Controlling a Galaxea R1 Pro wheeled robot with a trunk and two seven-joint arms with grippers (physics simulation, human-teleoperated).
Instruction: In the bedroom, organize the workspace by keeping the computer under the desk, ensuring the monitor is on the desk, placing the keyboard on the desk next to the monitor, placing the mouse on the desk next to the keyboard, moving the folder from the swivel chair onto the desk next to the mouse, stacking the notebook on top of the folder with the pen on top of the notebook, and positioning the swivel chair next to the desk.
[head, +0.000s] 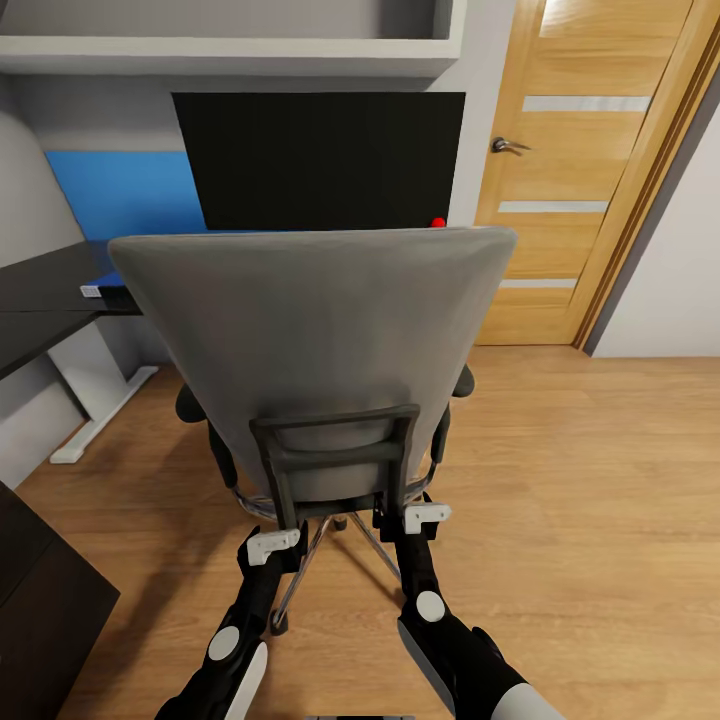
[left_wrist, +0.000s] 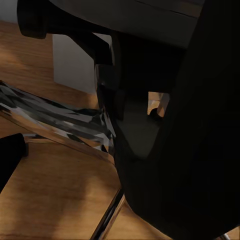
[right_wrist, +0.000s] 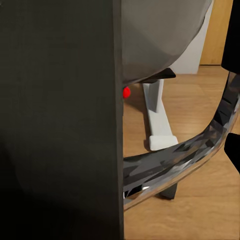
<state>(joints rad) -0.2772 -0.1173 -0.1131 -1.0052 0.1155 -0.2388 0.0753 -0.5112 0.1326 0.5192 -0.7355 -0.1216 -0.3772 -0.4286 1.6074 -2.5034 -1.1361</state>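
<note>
Chair (head: 320, 340) stands directly ahead of the robot, backrest toward it, seat facing the counter (head: 45, 300) and monitor (head: 320, 160). Both tools sit at the black bracket low on the backrest: left tool (head: 272, 545) at its left foot, right tool (head: 425, 517) at its right foot, level with each other and equally near. Whether either set of fingers is closed on the frame cannot be told; the wrist views give only dark chair structure and chrome base (right_wrist: 190, 155) at close range. The counter lies beyond the chair, ahead and to the left. Judgement: the coming move is a straight forward push, with both arms sharing the load to keep the chair from swivelling.
</note>
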